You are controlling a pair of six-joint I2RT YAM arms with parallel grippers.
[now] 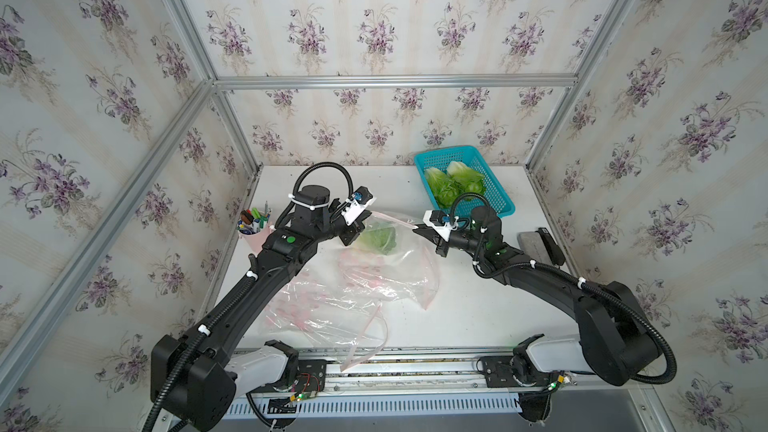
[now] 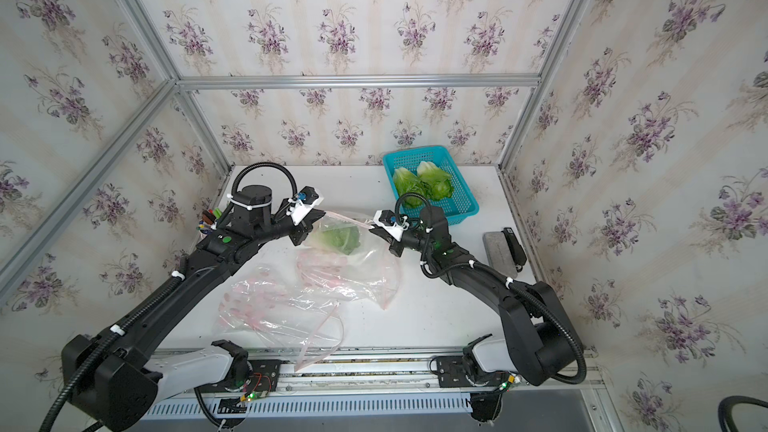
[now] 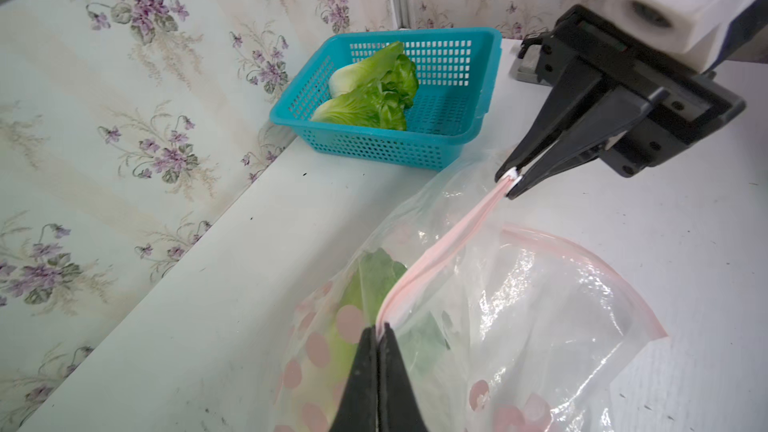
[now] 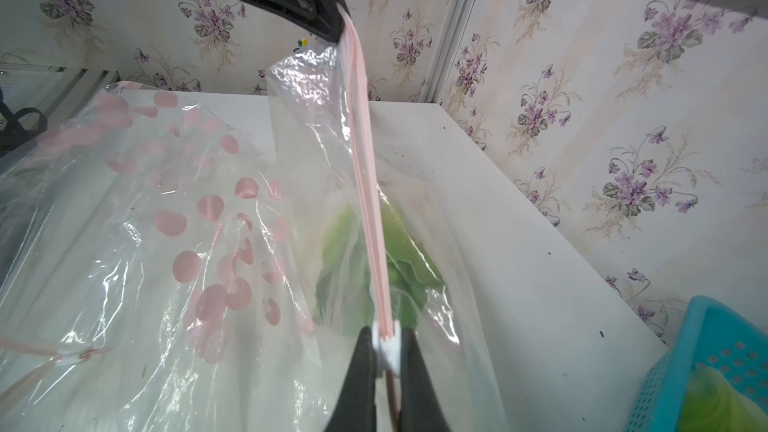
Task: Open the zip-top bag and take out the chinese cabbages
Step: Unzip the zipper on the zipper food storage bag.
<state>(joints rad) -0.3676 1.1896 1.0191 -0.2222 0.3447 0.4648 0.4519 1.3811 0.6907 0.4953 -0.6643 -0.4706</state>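
Both claws pressed tight: left gripper (image 3: 377, 327) pinches the zip strip (image 4: 365, 184), right gripper (image 3: 512, 182) its slider (image 4: 388, 342), so best run it straight toward the left gripper.

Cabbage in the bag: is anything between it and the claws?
Yes. The clear bag wraps the cabbage, and its pink zip strip, apparently shut, spans above it, pinched by the left gripper and right gripper.

3 clear zip-top bags (image 1: 328, 317) lie between mid-table (image 1: 478, 317) and its front edge. 3 chinese cabbages (image 1: 465, 178): 2 in the basket, 1 inside a bag. 1 teal basket (image 1: 496, 195) near the back right corner. 1 pen cup (image 1: 254, 234) at the left edge.
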